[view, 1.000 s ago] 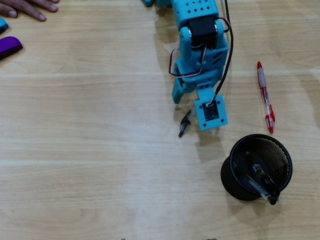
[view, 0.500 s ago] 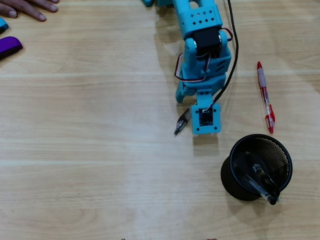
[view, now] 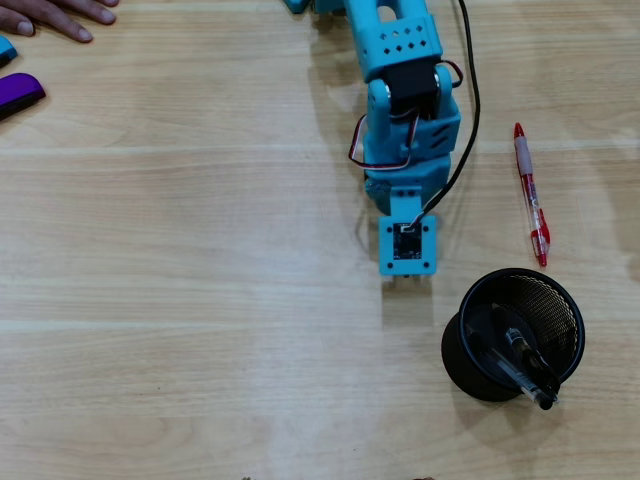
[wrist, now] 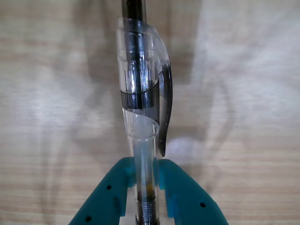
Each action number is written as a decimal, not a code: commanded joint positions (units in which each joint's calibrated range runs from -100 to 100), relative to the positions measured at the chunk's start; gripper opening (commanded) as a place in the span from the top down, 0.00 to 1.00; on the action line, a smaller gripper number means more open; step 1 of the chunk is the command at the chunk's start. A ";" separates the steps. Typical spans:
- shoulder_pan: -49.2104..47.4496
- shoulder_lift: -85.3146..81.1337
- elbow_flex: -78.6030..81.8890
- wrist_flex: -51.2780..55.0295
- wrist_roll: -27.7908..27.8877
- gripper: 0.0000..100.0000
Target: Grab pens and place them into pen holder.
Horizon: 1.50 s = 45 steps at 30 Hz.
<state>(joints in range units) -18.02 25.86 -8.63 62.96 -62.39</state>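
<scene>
Teal fingers point(wrist: 112, 187) of the gripper point(wrist: 143, 187) clamp a clear pen point(wrist: 140, 108) by its barrel in the wrist view, its grey clip end pointing up the frame over bare wood. From overhead the arm point(view: 405, 100) hides that pen entirely, whereas a second ago its tip poked out to the left of the arm in the picture. Just below and right of the arm, the black mesh holder point(view: 512, 335) stands with two pens point(view: 525, 368) leaning inside. A red pen point(view: 530, 193) lies above the holder, right of the arm. Well away at the picture's left sit a purple object point(view: 20, 92) and a hand point(view: 55, 14).
</scene>
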 commanded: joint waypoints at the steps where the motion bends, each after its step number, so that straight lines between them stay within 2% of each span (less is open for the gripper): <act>1: 1.98 -13.35 -5.36 -1.30 2.69 0.98; 4: 2.30 -16.56 -15.50 -5.16 6.09 0.98; 6: 1.57 -15.46 -23.37 -11.35 6.87 0.98; 13: -5.12 -0.50 -35.87 -47.97 6.40 0.98; 16: -6.57 5.08 -36.05 -54.93 5.72 0.98; 22: -7.14 12.10 -35.60 -55.27 4.26 0.98; 28: -7.46 14.04 -28.62 -55.79 3.84 0.98; 30: -7.62 14.04 -26.36 -55.79 3.84 0.96; 34: -7.78 13.96 -24.28 -55.87 4.21 0.85; 41: -7.86 13.87 -26.99 -55.87 4.37 0.87; 43: -8.99 8.97 -29.44 -53.04 9.07 0.87; 45: -10.12 3.39 -29.80 -43.93 11.53 0.87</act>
<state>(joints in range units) -25.71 40.67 -34.22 9.04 -56.44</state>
